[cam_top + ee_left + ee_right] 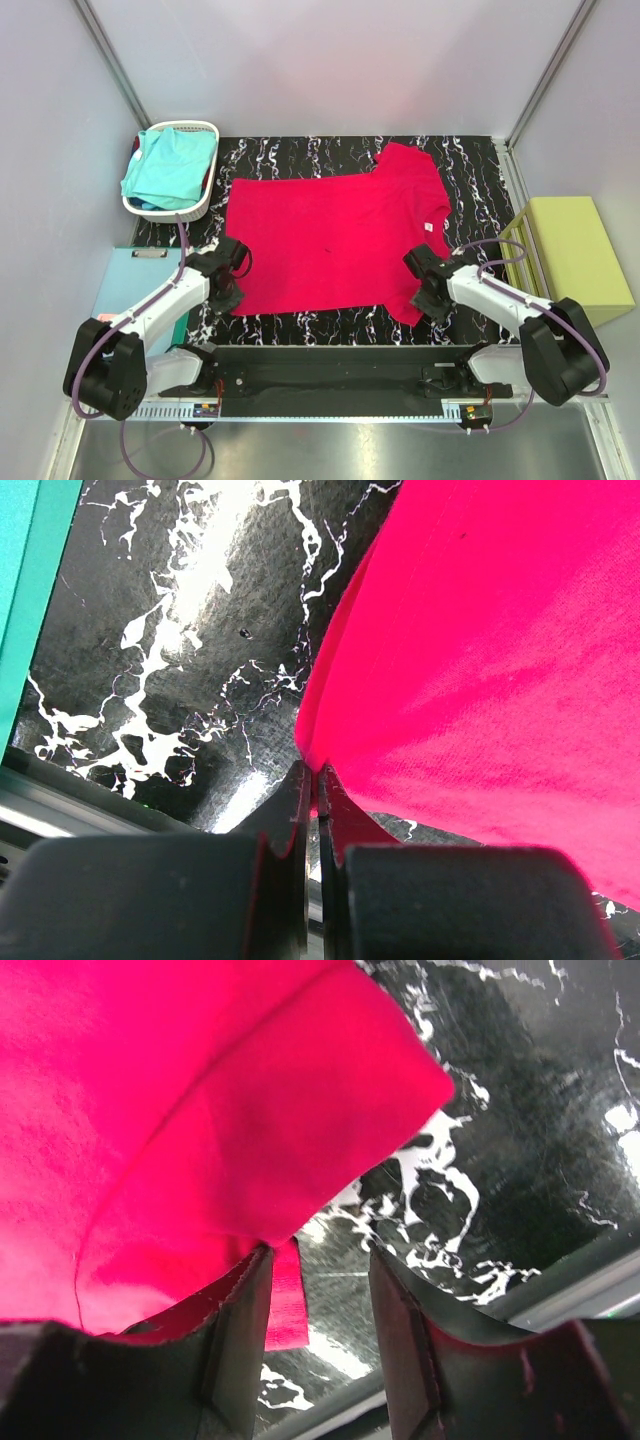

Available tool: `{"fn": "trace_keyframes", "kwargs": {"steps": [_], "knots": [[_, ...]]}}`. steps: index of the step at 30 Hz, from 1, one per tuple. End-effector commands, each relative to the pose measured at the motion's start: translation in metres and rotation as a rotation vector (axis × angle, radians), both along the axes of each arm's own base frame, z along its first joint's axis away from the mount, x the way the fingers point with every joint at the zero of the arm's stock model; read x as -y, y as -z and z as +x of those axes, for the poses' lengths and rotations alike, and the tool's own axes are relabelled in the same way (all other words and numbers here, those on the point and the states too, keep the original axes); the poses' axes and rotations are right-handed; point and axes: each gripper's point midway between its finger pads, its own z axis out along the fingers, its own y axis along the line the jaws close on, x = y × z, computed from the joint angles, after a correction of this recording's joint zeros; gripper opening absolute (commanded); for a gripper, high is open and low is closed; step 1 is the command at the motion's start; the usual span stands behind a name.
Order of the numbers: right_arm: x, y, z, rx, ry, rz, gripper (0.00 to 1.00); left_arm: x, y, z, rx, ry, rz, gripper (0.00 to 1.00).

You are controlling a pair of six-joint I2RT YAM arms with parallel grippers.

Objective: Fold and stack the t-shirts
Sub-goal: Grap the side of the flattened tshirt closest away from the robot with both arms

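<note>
Hem of red t-shirt [480,660] sits inside left claw [312,776].

The walls [330,60] are pale and plain. The table [470,160] is black with white squiggles. A yellow-green block [575,255] sits on the right. A light-blue mat [120,285] lies on the left.

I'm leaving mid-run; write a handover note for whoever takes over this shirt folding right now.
Left hand: shut on the near-left corner of the red t-shirt.
Right hand: open at its near-right edge, gripping nothing.
Red t-shirt is spread flat on the table; turquoise t-shirt is heaped in the white basket, far left.
Done: nothing folded yet.
Left: fold both, then stack.
</note>
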Motion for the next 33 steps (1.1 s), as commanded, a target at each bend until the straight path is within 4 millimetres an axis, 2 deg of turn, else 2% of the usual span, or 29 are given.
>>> {"fn": "trace_keyframes", "kwargs": {"steps": [1, 8, 13, 16, 24, 28, 31, 33], "knots": [[0.000, -0.010, 0.026, 0.085, 0.007, -0.040, 0.52, 0.004, -0.008, 0.009, 0.030, 0.015, -0.015, 0.00], [0.000, -0.038, 0.040, 0.176, 0.000, -0.028, 0.52, 0.005, -0.007, 0.009, 0.028, 0.021, -0.020, 0.00], [0.002, -0.047, 0.038, 0.173, 0.001, -0.035, 0.52, 0.006, -0.006, 0.010, 0.028, 0.024, -0.023, 0.00], [0.006, -0.046, 0.037, 0.183, 0.011, -0.050, 0.52, 0.006, -0.006, 0.010, 0.026, 0.026, -0.023, 0.00], [0.006, -0.020, 0.033, 0.107, 0.000, -0.080, 0.49, 0.007, -0.005, 0.011, 0.026, 0.033, -0.025, 0.00], [0.005, -0.016, 0.034, 0.101, -0.005, -0.083, 0.47, 0.007, -0.006, 0.010, 0.029, 0.033, -0.028, 0.00], [0.005, -0.015, 0.034, 0.099, -0.008, -0.084, 0.42, 0.007, -0.006, 0.011, 0.026, 0.035, -0.028, 0.00], [0.005, -0.016, 0.034, 0.101, -0.007, -0.083, 0.34, 0.007, -0.005, 0.011, 0.023, 0.036, -0.028, 0.00]]}}
